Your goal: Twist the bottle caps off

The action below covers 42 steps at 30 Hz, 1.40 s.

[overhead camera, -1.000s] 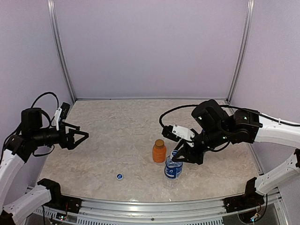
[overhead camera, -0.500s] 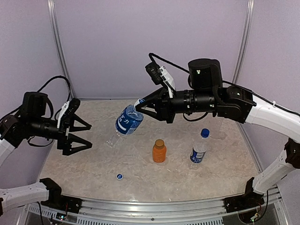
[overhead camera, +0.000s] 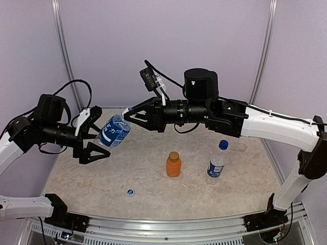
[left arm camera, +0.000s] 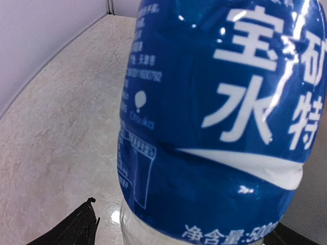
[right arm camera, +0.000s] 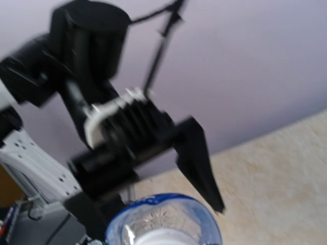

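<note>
Right hand (overhead camera: 130,113) holds blue-labelled bottle (overhead camera: 113,132) (tilted).

We see a beige, marble-patterned table (overhead camera: 245,178) with three things on it, all in its near half. A short orange juice bottle (overhead camera: 173,167) with a golden-brown cap (overhead camera: 174,154) stands upright near the middle. To its right and apart from it stands a clear bottle (overhead camera: 216,166) with a blue label and a blue cap (overhead camera: 223,145). A small loose blue cap (overhead camera: 131,192) with a white mark lies flat on the table, nearer to us and left of the juice bottle, touching neither bottle.
</note>
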### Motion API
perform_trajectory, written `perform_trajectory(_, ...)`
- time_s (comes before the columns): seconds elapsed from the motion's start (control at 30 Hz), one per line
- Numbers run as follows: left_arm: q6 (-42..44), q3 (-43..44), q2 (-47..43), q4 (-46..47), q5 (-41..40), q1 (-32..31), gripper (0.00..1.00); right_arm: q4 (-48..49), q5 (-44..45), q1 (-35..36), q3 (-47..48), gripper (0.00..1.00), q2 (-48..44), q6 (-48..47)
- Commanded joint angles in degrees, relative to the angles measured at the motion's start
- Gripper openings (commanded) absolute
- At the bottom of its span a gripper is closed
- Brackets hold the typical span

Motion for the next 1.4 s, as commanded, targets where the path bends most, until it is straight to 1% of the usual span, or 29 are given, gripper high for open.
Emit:
perform_trajectory(0.0, -0.28, 0.33, 0.90, 4.05, -6.45, -1.47, 0.88, 4.89, -2.34, 0.18, -0.17, 0.00, 0.41, 1.65)
perform_trajectory(0.1, 0.25, 0.79, 1.10, 4.97, -7.88, -1.56, 0.79, 5.04, -1.44, 0.17, -0.94, 0.00, -0.01, 1.54)
perform_trajectory(0.27, 0.49, 1.30, 0.86, 4.86, -7.05, -1.56, 0.62, 4.54, 0.92, 0.18, -1.99, 0.00, -0.57, 1.65)
perform_trajectory(0.3, 0.75, 1.22, 0.84, 4.91, -7.49, -1.56, 0.60, 4.13, 1.75, 0.10, -2.00, 0.10, -0.59, 1.81)
perform_trajectory(0.33, 1.12, 1.13, 0.80, 5.12, -8.41, -1.56, 0.58, 3.79, 2.58, 0.10, -2.00, 0.25, -0.64, 1.97)
perform_trajectory(0.37, 1.75, 0.94, 0.83, 5.65, -10.04, -1.56, 0.57, 3.57, 3.60, 0.10, -2.05, 0.34, -0.77, 2.14)
perform_trajectory(0.4, 2.48, 0.69, 0.83, 6.70, -12.92, -1.73, 0.54, 3.52, 4.50, 0.09, -2.27, 0.46, -0.97, 2.32)
perform_trajectory(0.43, 3.73, 0.22, 0.90, 8.35, -16.52, -2.07, 0.52, 3.62, 5.67, 0.13, -2.46, 0.64, -1.23, 2.66)
perform_trajectory(0.47, 5.88, -0.45, 0.92, 10.36, -20.83, -2.43, 0.49, 3.66, 6.80, 0.01, -2.63, 0.80, -1.57, 2.92)
perform_trajectory(0.5, 8.63, -1.17, 0.92, 12.91, -25.02, -2.92, 0.48, 3.70, 7.70, -0.12, -2.81, 0.90, -1.83, 3.25)
perform_trajectory(0.57, 16.72, -2.71, 0.84, 19.23, -32.83, -4.10, 0.45, 3.75, 9.07, -0.73, -3.07, 0.96, -2.29, 4.32)
perform_trajectory(0.63, 25.16, -4.65, 0.83, 25.02, -39.16, -5.84, 0.44, 4.01, 9.37, -1.67, -3.38, 0.98, -2.49, 6.10)
perform_trajectory(0.73, 37.81, -8.79, 0.63, 36.21, -45.87, -8.19, 0.44, 4.98, 8.75, -3.40, -4.13, 0.98, -2.42, 9.15)
perform_trajectory(0.77, 40.75, -10.05, 0.51, 39.65, -46.66, -8.46, 0.44, 5.09, 8.49, -3.89, -4.12, 0.96, -2.24, 10.06)
perform_trajectory(0.83, 44.42, -11.30, 0.56, 43.73, -48.16, -8.59, 0.44, 5.15, 7.46, -4.78, -3.69, 0.90, -1.66, 11.41)
perform_trajectory(0.93, 46.57, -11.85, 0.48, 45.98, -48.85, -8.59, 0.44, 4.82, 6.01, -5.80, -3.27, 0.74, -0.70, 13.70)
perform_trajectory(1.07, 47.78, -12.20, 0.23, 45.56, -47.89, -8.98, 0.44, 6.96, 3.89, -6.65, -3.71, 0.62, 0.34, 15.13)
perform_trajectory(1.13, 48.19, -12.44, 0.13, 44.91, -47.38, -9.11, 0.44, 7.12, 3.38, -6.62, -3.14, 0.61, 0.83, 15.14)
perform_trajectory(1.23, 48.68, -12.88, 0.30, 44.76, -47.29, -9.15, 0.44, 7.43, 3.27, -6.70, -2.63, 0.66, 1.40, 15.36)
perform_trajectory(1.37, 48.29, -12.89, 0.22, 44.51, -47.51, -9.21, 0.44, 7.22, 2.80, -6.75, -1.98, 0.65, 1.99, 15.79)
